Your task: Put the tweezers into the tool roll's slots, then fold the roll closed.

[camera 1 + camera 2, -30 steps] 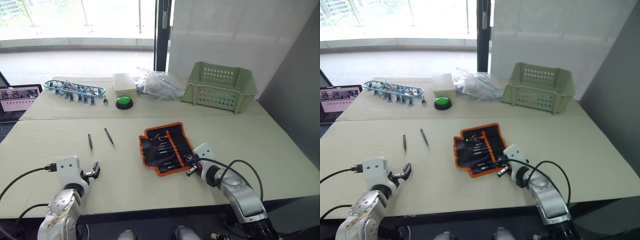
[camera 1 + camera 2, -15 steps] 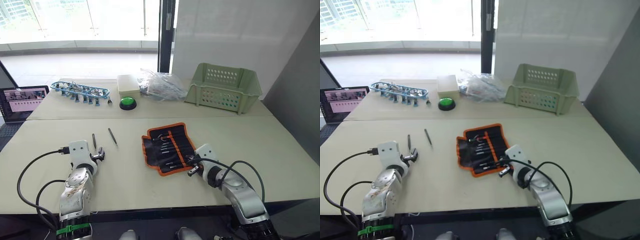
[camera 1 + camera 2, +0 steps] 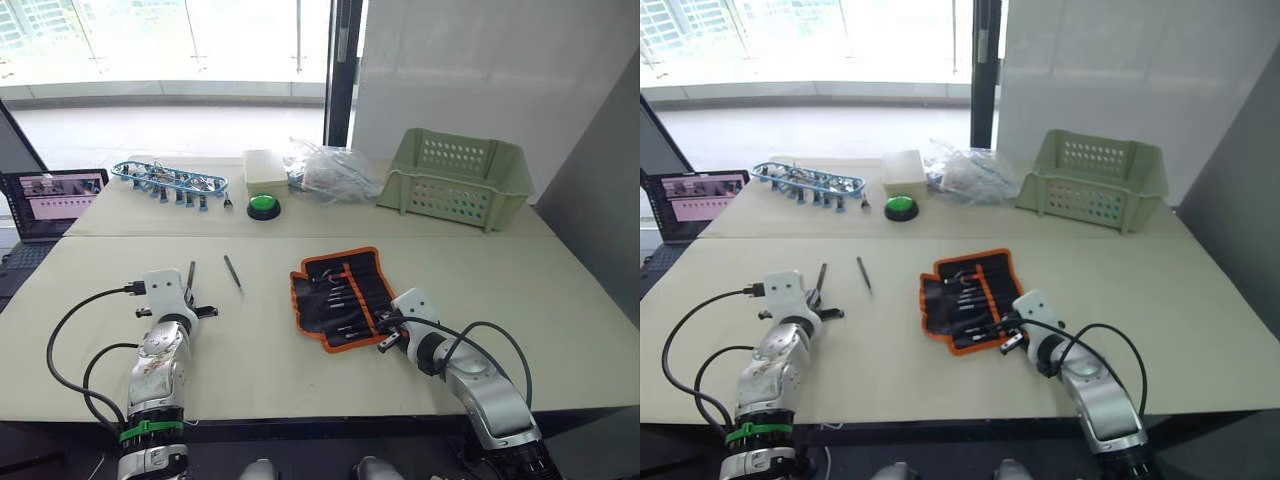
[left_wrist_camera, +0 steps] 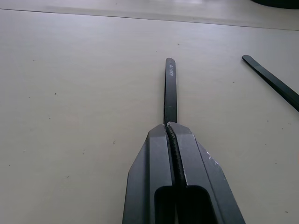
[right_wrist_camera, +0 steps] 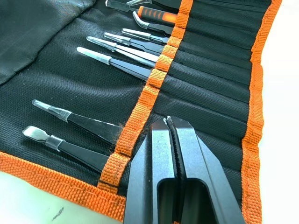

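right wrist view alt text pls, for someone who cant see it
The right gripper, fingers shut, rests on the open tool roll, over the black slots beside the orange centre strip. Several tweezers sit tucked in slots, their tips lying across the roll's black fabric.

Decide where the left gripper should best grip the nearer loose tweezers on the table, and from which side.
Judging by its pose, grip the tweezers at mid-length, across its narrow width, coming in low at a shallow slant from the robot's near side. It lies flat on the table, so only the thin side edges offer purchase. The left gripper, shut at its near end, would have to open first.
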